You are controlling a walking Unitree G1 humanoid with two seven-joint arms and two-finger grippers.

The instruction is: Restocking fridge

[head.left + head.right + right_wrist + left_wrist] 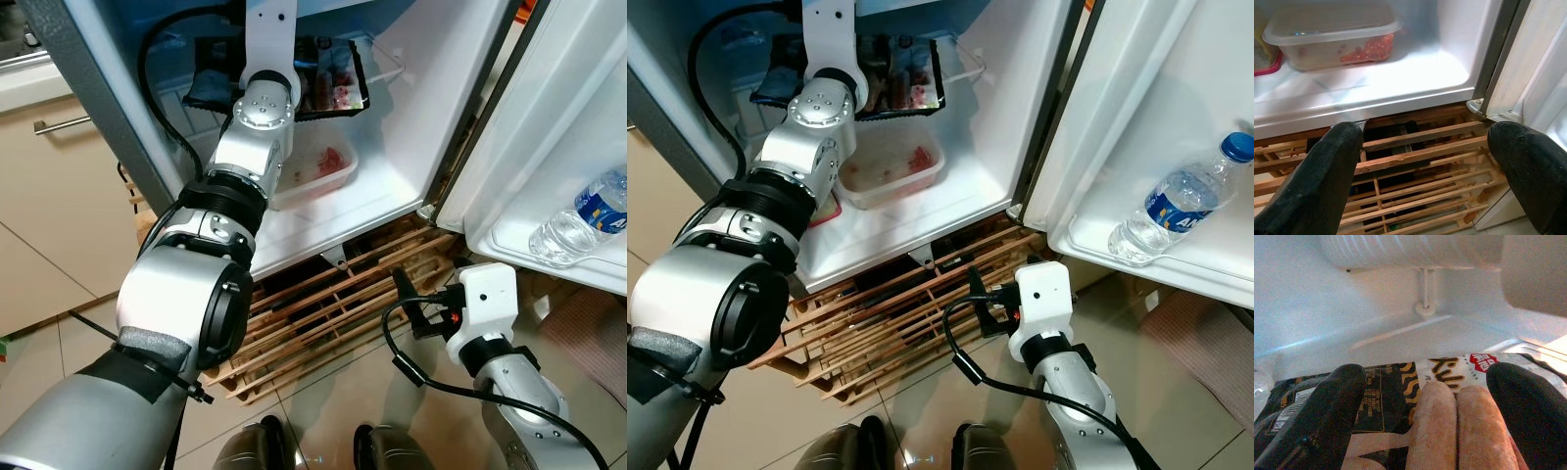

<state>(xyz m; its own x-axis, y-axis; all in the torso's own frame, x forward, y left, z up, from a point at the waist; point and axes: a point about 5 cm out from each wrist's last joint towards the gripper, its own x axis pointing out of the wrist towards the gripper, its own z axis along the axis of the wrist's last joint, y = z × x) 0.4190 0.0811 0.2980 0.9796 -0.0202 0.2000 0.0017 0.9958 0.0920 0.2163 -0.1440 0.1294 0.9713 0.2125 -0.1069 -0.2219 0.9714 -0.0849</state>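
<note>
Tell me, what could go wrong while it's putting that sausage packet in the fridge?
The sausage packet lies between the left gripper's open fingers, so pulling back might drag it off the shelf. The left arm also crosses above the clear food container and could knock it. The water bottle lying in the door shelf may roll.

Lettering shows on the black-and-white plastic sausage packet (1400, 396) lying between the left gripper (1425, 416)'s two spread black fingers (1317, 421). Just ahead of the fingertips, a white band carries large dark looping script, possibly starting with "K", though blur keeps it from reading clearly. Beside that script, nearer the other finger, sits a small red badge with white characters, too soft to make out. Off by the right gripper (1425, 171), up on the open door's shelf, the clear plastic water bottle (1176, 211) wears a blue label with white letters, unreadable at this size.
</note>
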